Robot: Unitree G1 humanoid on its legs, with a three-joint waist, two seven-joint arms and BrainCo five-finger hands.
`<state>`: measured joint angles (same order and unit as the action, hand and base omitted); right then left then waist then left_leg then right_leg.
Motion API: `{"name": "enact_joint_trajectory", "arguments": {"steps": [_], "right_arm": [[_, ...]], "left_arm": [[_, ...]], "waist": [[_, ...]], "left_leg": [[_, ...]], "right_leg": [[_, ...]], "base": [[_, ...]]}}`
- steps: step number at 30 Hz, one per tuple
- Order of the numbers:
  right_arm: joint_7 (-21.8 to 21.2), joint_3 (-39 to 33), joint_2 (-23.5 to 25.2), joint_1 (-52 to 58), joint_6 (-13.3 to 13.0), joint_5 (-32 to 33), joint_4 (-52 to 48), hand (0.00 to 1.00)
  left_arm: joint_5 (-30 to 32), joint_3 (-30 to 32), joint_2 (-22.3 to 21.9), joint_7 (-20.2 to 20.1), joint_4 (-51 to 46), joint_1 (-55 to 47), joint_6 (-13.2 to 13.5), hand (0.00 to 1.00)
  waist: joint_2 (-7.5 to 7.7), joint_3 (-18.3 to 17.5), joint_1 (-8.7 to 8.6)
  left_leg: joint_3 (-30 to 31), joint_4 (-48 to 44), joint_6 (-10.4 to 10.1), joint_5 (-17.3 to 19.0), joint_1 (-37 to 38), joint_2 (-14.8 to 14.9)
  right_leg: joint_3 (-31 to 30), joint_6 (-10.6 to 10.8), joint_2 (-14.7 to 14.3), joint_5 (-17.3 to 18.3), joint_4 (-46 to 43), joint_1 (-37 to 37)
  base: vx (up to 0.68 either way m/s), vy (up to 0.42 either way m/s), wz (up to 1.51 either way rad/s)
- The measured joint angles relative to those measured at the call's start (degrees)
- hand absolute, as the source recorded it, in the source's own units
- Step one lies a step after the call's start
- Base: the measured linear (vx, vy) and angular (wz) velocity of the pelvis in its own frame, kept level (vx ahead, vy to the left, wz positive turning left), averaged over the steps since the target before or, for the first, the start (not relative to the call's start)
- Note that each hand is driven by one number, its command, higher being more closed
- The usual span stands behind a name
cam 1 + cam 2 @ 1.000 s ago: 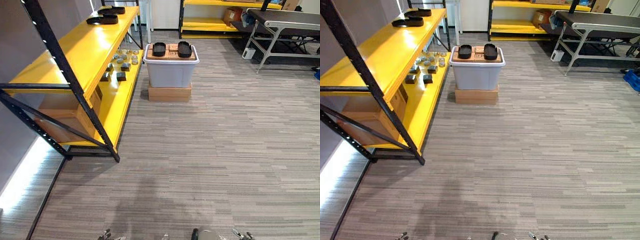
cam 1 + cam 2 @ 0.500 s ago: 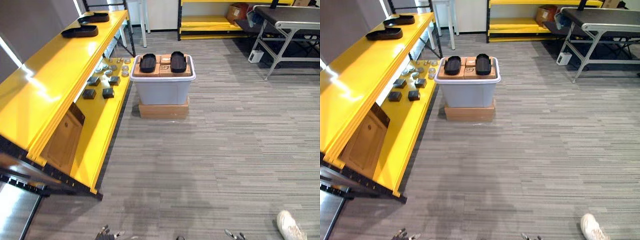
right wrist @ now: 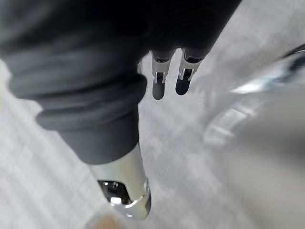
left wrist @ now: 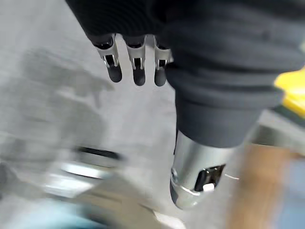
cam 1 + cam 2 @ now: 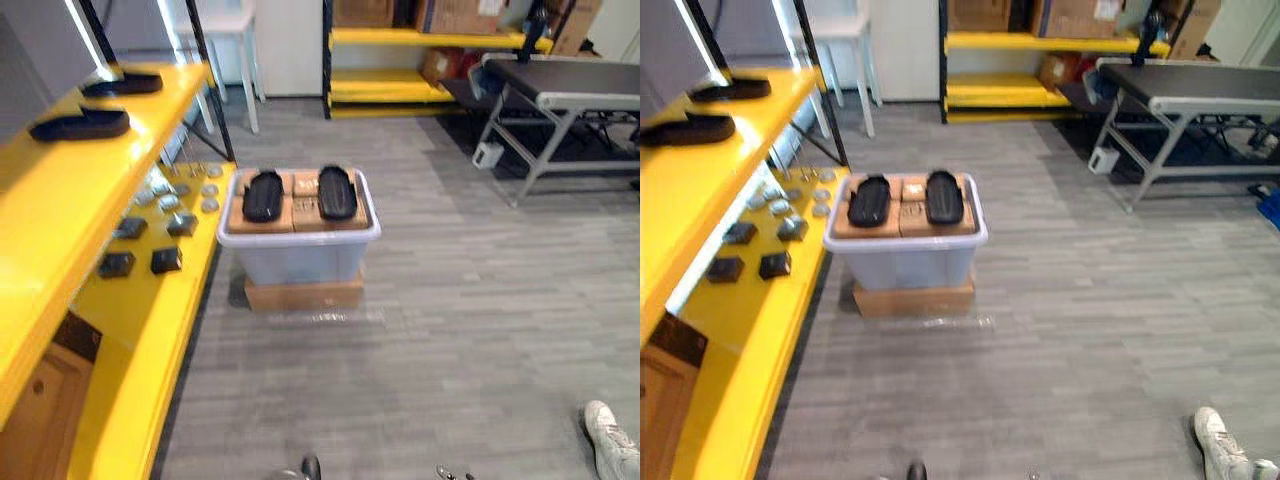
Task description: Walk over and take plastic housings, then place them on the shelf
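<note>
While the left hand (image 4: 138,70) and right hand (image 3: 159,82) hang over the grey floor (image 5: 460,320), fingers loosely straight and empty, two black oval plastic housings (image 5: 263,195) lie side by side on brown cardboard boxes (image 5: 303,186) in a pale grey plastic bin (image 5: 300,263) well ahead. Their long axes point away. The bin stands slightly left, just beside the yellow metal shelf (image 5: 50,200), so the left hand seems marginally nearer.

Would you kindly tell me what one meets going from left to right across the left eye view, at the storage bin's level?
yellow shelf → left black housing → right black housing, both on top of the grey bin → grey table
</note>
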<state>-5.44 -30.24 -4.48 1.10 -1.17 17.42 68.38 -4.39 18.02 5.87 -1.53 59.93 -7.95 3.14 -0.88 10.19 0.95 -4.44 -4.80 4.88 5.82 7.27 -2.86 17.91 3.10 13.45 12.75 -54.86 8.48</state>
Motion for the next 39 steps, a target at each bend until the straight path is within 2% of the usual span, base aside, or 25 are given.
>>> {"name": "enact_joint_trajectory", "arguments": {"steps": [1,2,3,4,5,6,7,9,10,11,12,13,14,16,17,18,19,20,22,24,28,30,34,36,39], "right_arm": [[0.0,0.0,0.0,0.1,0.0,0.0,0.0,0.00],[0.0,0.0,-0.1,0.9,0.0,0.1,-0.3,0.00],[0.0,-0.1,-0.1,1.2,0.0,0.1,-0.4,0.00],[0.1,-0.2,-0.2,2.0,-0.1,0.1,-0.4,0.00],[0.2,-0.6,-0.2,2.5,0.0,0.2,-0.4,0.00],[0.2,-2.4,-0.2,3.6,0.0,0.2,-0.3,0.00],[0.1,-3.9,0.1,3.4,0.0,0.3,-0.5,0.00],[-0.1,-4.6,1.2,3.5,0.0,0.3,-2.3,0.00],[-0.1,-4.4,1.4,4.5,0.0,0.3,-3.2,0.00],[0.1,-3.2,1.8,5.7,0.0,0.4,-4.9,0.00],[0.2,-2.7,1.9,5.6,0.0,0.8,-5.1,0.00],[0.5,-2.1,1.8,5.2,-0.1,2.5,-6.2,0.00],[1.0,-1.3,1.7,4.8,-0.3,2.6,-6.6,0.00],[1.7,-1.0,1.1,3.0,-0.5,2.5,-7.2,0.00],[2.1,-0.3,1.1,3.0,-0.7,2.5,-10.0,0.00],[2.2,0.4,0.8,3.2,-0.6,2.5,-11.4,0.00],[2.9,3.0,-0.2,4.7,-0.8,2.2,-16.5,0.00],[3.9,5.4,1.0,4.4,-0.9,1.3,-20.4,0.00],[4.7,8.3,1.4,4.9,-1.0,-1.4,-29.7,0.00],[5.7,8.5,1.7,4.9,-1.5,-2.9,-39.6,0.00],[6.7,9.1,2.0,5.5,-3.3,-7.7,-57.4,0.00],[6.9,8.8,2.0,5.7,-3.6,-8.9,-61.4,0.00],[9.1,7.4,1.5,1.8,-4.0,-9.0,-63.5,0.00],[10.5,7.1,-0.9,-2.6,-4.0,-9.0,-62.5,0.00],[13.8,7.4,-8.0,-16.4,-4.0,-9.1,-54.6,0.00]], "left_arm": [[0.0,-0.7,0.1,0.0,-0.2,0.9,0.0,0.00],[-0.1,-1.6,0.4,0.1,-0.3,3.4,0.3,0.00],[-0.2,-1.6,0.3,0.2,-0.4,4.2,0.5,0.00],[-0.5,-1.5,-0.2,0.5,-0.3,5.5,0.6,0.00],[-0.8,-1.5,-0.6,0.7,-0.3,5.9,0.7,0.00],[-1.2,-1.0,-1.8,1.2,-0.5,6.0,0.8,0.00],[-1.1,0.6,-3.1,1.2,-0.6,5.7,1.0,0.00],[-1.2,3.9,-4.5,1.4,-0.6,5.2,1.0,0.00],[-1.2,6.0,-5.6,1.4,-1.5,4.4,0.9,0.00],[-1.3,7.1,-6.2,1.3,-2.1,3.5,1.0,0.00],[-1.3,7.3,-6.2,1.2,-2.1,3.0,1.0,0.00],[-2.4,7.4,-5.6,1.4,-2.3,2.3,1.0,0.00],[-2.5,7.1,-5.0,1.3,-2.2,2.2,0.9,0.00],[-3.4,6.9,-4.9,1.3,-2.0,1.5,0.9,0.00],[-3.8,5.8,-4.6,1.3,-1.9,0.5,1.0,0.00],[-3.8,5.0,-4.4,1.3,-2.0,0.0,1.0,0.00],[-3.8,2.9,-5.0,1.3,-2.0,-0.9,1.1,0.00],[-3.9,1.6,-3.4,1.4,-1.8,-0.4,1.1,0.00],[-3.8,-1.2,-0.8,1.4,-2.3,0.0,1.2,0.00],[-3.8,-2.4,0.0,1.5,-2.7,0.0,1.3,0.00],[-4.2,-3.7,0.3,2.2,-2.9,-0.3,1.3,0.00],[-5.0,-3.7,0.3,2.3,-3.6,-0.3,1.4,0.00],[-5.6,-4.5,0.2,2.3,-6.8,0.0,1.9,0.00],[-5.6,-6.3,0.7,2.3,-8.3,0.7,2.6,0.00],[-5.7,-8.6,1.4,2.6,-8.3,3.4,3.0,0.00]], "waist": [[-0.11,0.1,-0.30],[-0.12,0.2,-1.36],[0.06,0.3,-1.74],[0.65,0.5,-2.59],[0.62,0.5,-3.11],[-0.08,0.2,-3.42],[-1.39,0.3,-2.55],[-2.13,0.8,-2.51],[-2.81,1.4,-3.07],[-2.84,2.0,-2.37],[-2.98,2.2,-2.03],[-2.14,2.7,-0.80],[-1.70,2.8,0.17],[-1.29,3.3,0.42],[-1.21,3.4,0.02],[-1.48,3.3,-0.31],[-3.86,2.1,-0.17],[-1.85,2.5,-0.28],[-0.15,3.0,-0.27],[0.64,3.1,-0.19],[1.28,3.5,0.00],[1.58,3.7,-0.09],[2.16,4.7,0.00],[1.74,6.3,0.06],[0.36,10.9,0.19]], "left_leg": [[1.0,0.9,0.0,0.7,1.5,0.4],[3.6,1.8,-0.5,2.9,4.2,1.5],[4.7,2.2,-0.8,3.8,5.3,1.8],[6.9,3.0,-1.4,5.6,7.5,2.1],[8.1,3.1,-1.7,6.6,8.5,2.4],[9.5,1.9,-2.8,8.0,9.9,3.9],[9.1,-2.0,-3.3,8.2,9.1,5.5],[8.5,-18.7,-5.4,7.0,3.0,6.7],[7.2,-34.1,-9.4,1.5,-2.5,8.4],[6.0,-48.8,-11.1,-3.0,-8.1,11.2],[5.1,-54.8,-11.0,-2.9,-10.4,12.7],[1.7,-63.0,-9.2,-1.4,-15.7,15.4],[-0.1,-63.0,-8.5,0.3,-18.3,16.3],[-3.6,-55.5,-9.4,2.7,-21.0,18.0],[-7.0,-37.1,-9.9,2.5,-20.5,17.8],[-7.7,-28.9,-9.2,1.6,-19.7,17.5],[-6.0,-12.9,-8.8,-10.5,-20.3,16.2],[-6.0,-12.1,-8.3,-9.8,-20.3,14.1],[-5.9,-8.2,-7.8,-10.3,-19.9,11.8],[-5.7,-6.9,-7.7,-10.3,-19.7,10.6],[-6.5,-4.2,-7.6,-10.3,-18.9,10.2],[-6.7,-3.1,-7.4,-10.5,-18.8,10.2],[-6.9,-2.0,-7.0,-10.9,-20.7,9.9],[-5.9,-2.9,-6.7,-11.2,-23.3,9.7],[-3.4,-4.2,-5.7,-11.9,-27.2,9.2]], "right_leg": [[-0.1,0.4,-1.1,0.5,4.7,2.2],[-0.3,0.8,-3.6,-0.9,21.1,6.0],[-0.4,1.2,-4.3,-3.2,29.2,6.5],[-1.2,2.0,-4.6,-10.3,41.5,8.0],[-2.2,2.3,-4.9,-14.0,42.9,8.5],[-5.4,-1.9,-7.4,-19.2,41.5,7.8],[-6.0,-3.4,-8.7,-16.9,40.0,7.3],[-3.9,-4.2,-9.7,-14.1,39.2,4.4],[-2.4,-4.6,-10.6,-11.8,40.5,-0.6],[-1.8,-5.3,-11.9,-10.0,42.2,-5.9],[-1.8,-5.5,-12.5,-9.7,43.2,-8.4],[-3.1,-5.6,-12.9,-9.6,46.7,-14.0],[-3.7,-5.6,-12.1,-9.6,48.4,-16.2],[-4.6,-4.9,-10.6,-9.3,50.3,-19.4],[-4.5,-2.1,-8.7,-7.6,50.3,-21.2],[-4.4,-0.7,-8.6,-6.7,50.2,-21.4],[-4.6,1.6,-9.5,-4.5,49.6,-21.1],[-4.9,2.3,-7.3,-3.3,48.7,-20.4],[-6.4,2.2,-5.4,-3.4,46.1,-17.8],[-7.4,2.1,-4.3,-3.8,45.2,-17.3],[-9.9,4.4,-4.2,-6.0,45.5,-16.4],[-10.0,4.7,-4.3,-6.5,45.6,-15.7],[-10.8,4.4,-4.2,-7.1,45.6,-13.3],[-10.4,4.4,-4.3,-7.1,45.1,-11.5],[-9.1,4.4,-4.5,-7.1,43.3,-9.0]], "base": [[0.67,-0.033,0.92],[0.52,-0.074,0.87],[0.82,-0.175,1.14],[0.59,-0.199,0.91],[0.96,-0.388,1.03],[0.84,-0.357,0.46],[1.02,-0.429,0.21],[0.72,-0.289,0.18],[0.72,-0.283,0.51],[0.80,-0.290,0.40],[0.73,-0.207,-0.05],[0.67,-0.105,-0.30],[0.53,-0.037,-0.37],[0.51,0.061,-0.36],[0.49,0.126,-0.27],[0.44,0.173,-0.18],[0.42,0.232,0.02],[0.39,0.230,0.03],[0.32,0.189,0.22],[0.28,0.150,0.26],[0.14,0.041,-0.05],[0.06,-0.015,-0.08],[0.04,-0.008,-0.02],[-0.01,0.000,0.26],[-0.05,0.014,0.38]]}}
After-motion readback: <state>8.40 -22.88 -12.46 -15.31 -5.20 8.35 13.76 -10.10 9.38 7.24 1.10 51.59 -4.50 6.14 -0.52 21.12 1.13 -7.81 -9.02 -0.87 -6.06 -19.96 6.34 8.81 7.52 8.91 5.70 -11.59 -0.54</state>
